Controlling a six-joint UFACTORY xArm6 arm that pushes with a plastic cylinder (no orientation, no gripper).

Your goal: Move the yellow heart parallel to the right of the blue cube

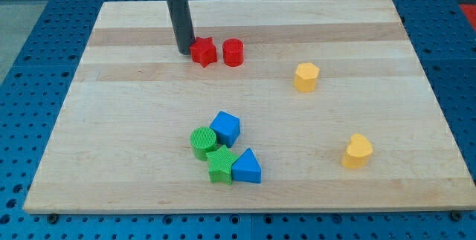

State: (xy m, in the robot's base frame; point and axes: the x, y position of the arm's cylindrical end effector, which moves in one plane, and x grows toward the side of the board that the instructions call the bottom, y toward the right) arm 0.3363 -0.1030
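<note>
The yellow heart [358,151] lies at the view's lower right of the wooden board [111,143]. The blue cube [225,128] sits at the lower middle, well to the heart's left and slightly higher. My tip [184,50] rests on the board at the upper left of middle, touching or almost touching the left side of a red star-like block [203,51]. It is far from both the heart and the cube.
A red cylinder [233,52] stands just right of the red star-like block. A yellow hexagonal block [306,76] is at the right of middle. A green cylinder [202,142], a green star [219,165] and a blue triangle [246,167] cluster against the blue cube.
</note>
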